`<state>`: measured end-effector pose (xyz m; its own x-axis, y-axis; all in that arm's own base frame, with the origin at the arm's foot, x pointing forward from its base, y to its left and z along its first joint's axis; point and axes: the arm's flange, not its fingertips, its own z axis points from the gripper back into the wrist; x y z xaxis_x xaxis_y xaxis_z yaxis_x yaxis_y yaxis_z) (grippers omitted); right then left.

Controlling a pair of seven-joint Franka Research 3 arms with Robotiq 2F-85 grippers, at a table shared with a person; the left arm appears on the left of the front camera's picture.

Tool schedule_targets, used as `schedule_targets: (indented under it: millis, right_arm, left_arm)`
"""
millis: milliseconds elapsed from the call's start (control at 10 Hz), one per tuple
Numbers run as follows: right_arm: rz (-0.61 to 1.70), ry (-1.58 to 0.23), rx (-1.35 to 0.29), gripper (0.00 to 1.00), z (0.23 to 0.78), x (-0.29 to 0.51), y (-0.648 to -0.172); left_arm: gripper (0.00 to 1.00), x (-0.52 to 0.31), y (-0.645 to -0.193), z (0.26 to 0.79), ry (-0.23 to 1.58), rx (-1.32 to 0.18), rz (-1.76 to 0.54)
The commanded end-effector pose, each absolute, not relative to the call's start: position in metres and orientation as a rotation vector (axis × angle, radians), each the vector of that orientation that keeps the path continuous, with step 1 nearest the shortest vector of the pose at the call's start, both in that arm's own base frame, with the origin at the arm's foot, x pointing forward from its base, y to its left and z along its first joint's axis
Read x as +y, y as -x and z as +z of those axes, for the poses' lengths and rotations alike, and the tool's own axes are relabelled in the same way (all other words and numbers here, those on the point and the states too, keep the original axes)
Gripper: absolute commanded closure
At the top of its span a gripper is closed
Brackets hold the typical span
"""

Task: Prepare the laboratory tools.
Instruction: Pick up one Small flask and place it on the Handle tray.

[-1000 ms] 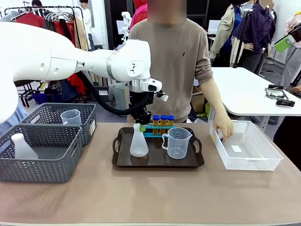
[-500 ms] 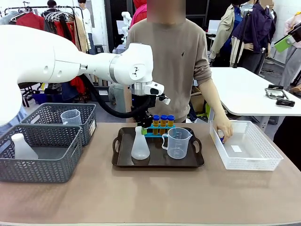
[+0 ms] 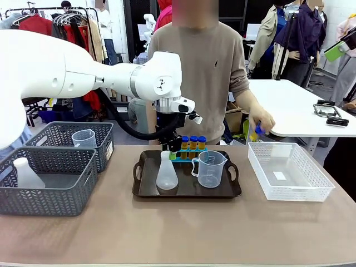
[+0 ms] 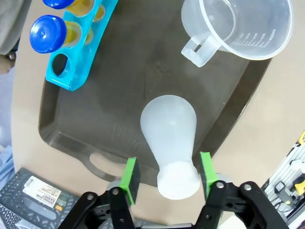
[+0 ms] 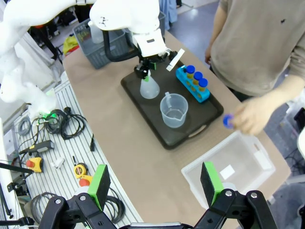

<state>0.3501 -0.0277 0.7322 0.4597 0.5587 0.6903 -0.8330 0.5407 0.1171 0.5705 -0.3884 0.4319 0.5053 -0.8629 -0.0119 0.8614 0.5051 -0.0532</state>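
Both pads of left hand (image 4: pixel 165 172) flank flask (image 4: pixel 169 138) neck, apart.

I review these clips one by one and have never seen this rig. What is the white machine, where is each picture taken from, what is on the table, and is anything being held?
The white machine is one of two robot arms with two-finger grippers. The front picture looks across the table at a person. The other two come from cameras on the arms' wrists, looking down along the fingers.

On the table a dark tray carries a whitish conical flask, a clear measuring jug and a blue rack of blue-capped tubes. Grey baskets stand at the left, a white mesh basket at the right.

The left gripper straddles the flask's neck with its green pads apart, not touching it. The right gripper is open, high above the table. The person's hand holds one more blue-capped tube above the white basket.
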Motion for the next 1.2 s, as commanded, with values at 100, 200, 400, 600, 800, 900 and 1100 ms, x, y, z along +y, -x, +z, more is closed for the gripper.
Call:
schedule_targets:
  millis: [100,200,400,600,800,900,1100]
  right_arm:
    - [0.892,-0.515,-0.659,0.0,0.736,-0.026,-0.35]
    - [0.892,-0.515,-0.659,0.0,0.736,-0.026,-0.35]
    - [0.892,-0.515,-0.659,0.0,0.736,-0.026,-0.35]
    - [0.892,-0.515,-0.659,0.0,0.736,-0.026,-0.35]
    - [0.892,-0.515,-0.659,0.0,0.736,-0.026,-0.35]
    - [0.892,-0.515,-0.659,0.0,0.736,-0.026,-0.35]
    - [0.892,-0.515,-0.659,0.0,0.736,-0.026,-0.35]
  left_arm:
    - [0.0,-0.377,-0.56,0.442,0.063,-0.002,-1.043]
    - [0.0,-0.376,-0.559,0.447,0.066,-0.01,-1.033]
    - [0.0,-0.375,-0.559,0.454,0.068,-0.033,-1.037]
    - [0.0,-0.378,-0.552,0.465,0.072,-0.032,-1.025]
    - [0.0,-0.371,-0.551,0.475,0.082,-0.026,-1.02]
    - [0.0,-0.369,-0.551,0.478,0.085,-0.018,-1.004]
    - [0.0,-0.382,-0.562,0.478,0.067,-0.028,-1.021]
